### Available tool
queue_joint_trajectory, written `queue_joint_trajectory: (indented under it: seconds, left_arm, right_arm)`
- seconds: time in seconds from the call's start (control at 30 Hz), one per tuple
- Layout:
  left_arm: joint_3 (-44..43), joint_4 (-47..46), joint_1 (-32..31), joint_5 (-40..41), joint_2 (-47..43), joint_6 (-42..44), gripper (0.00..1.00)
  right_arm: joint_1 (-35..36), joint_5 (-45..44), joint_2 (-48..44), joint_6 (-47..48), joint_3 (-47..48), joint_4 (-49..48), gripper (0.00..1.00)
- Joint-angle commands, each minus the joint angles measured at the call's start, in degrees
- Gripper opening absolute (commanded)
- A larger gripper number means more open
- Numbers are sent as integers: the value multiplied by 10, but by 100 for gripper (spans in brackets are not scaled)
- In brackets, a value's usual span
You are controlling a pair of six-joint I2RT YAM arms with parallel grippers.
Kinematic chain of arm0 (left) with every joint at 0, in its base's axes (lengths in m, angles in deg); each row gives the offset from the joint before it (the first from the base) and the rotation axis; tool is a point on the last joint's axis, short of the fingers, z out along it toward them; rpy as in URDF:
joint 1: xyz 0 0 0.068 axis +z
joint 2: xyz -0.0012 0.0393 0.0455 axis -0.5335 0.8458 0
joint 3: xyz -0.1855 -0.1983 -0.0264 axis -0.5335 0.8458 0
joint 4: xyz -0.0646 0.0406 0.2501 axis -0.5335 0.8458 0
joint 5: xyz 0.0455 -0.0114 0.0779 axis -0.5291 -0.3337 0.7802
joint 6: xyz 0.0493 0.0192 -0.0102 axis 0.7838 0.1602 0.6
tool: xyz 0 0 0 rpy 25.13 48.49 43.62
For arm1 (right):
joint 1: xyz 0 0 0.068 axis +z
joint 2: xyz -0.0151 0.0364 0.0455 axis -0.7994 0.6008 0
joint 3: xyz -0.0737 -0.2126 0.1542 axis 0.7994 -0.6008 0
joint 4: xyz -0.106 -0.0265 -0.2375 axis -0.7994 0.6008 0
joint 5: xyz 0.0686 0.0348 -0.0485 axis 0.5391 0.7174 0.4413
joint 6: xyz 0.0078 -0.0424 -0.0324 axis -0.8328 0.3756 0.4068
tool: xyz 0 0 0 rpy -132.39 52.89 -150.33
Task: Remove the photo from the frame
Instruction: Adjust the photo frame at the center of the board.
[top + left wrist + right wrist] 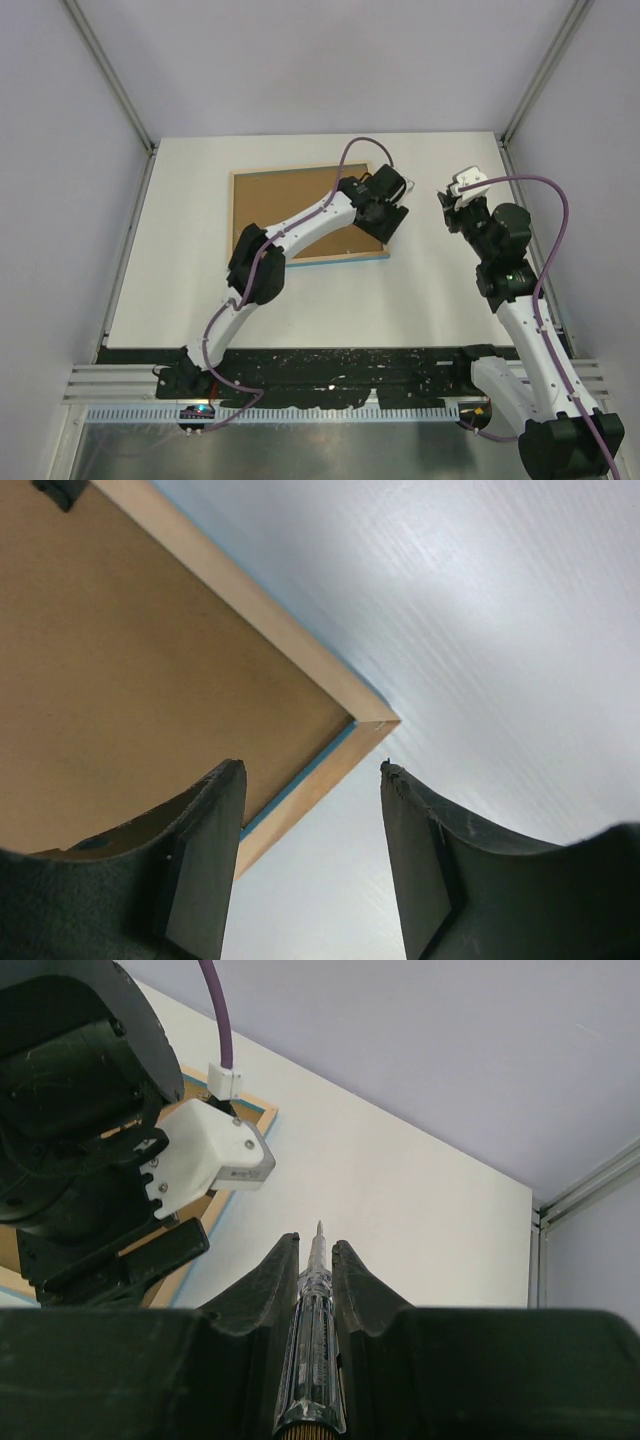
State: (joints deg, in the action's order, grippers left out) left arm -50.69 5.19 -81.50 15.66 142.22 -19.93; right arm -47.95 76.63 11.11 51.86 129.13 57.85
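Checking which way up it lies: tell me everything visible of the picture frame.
The frame lies flat and face down on the white table, turned slightly askew. Its back rim looks like light wood, with bright blue along its edges. A plain brown backing board fills it; a dark tab sits at one edge. The open left gripper hangs over its near right corner; contact can't be told.

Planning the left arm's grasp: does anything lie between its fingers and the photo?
Yes. The frame lies back up, and the brown backing board covers its opening, with a dark tab on it. The photo is not visible.
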Motion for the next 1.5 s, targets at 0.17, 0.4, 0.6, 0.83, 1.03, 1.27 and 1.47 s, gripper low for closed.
queue_joint_trajectory:
  seconds: [0.17, 0.4, 0.6, 0.83, 1.03, 1.27, 1.47]
  left_arm:
    - [-46, 9, -30, 17, 33, -37, 62]
    - [-68, 9, -40, 30, 63, -30, 63]
    - [-63, 11, -53, -8, 77, -14, 61]
    - [28, 2, -62, -78, 23, 34, 56]
    - [114, 41, -64, -126, -30, 118, 49]
    - [261, 52, -64, -194, -125, 208, 47]
    - [348, 35, -59, -179, -209, 240, 48]
  right_arm:
    - [-2, -11, -8, -3, 1, -33, 8]
    - [-2, -2, -7, -4, 3, -28, 8]
    - [-2, 0, -7, -5, 3, -27, 8]
    - [-2, 1, -7, -6, 4, -25, 8]
    - [-2, 1, -10, -7, 6, -23, 8]
    - [-2, 7, -12, -10, 7, -20, 8]
    - [-1, 29, -4, -15, 12, -11, 8]
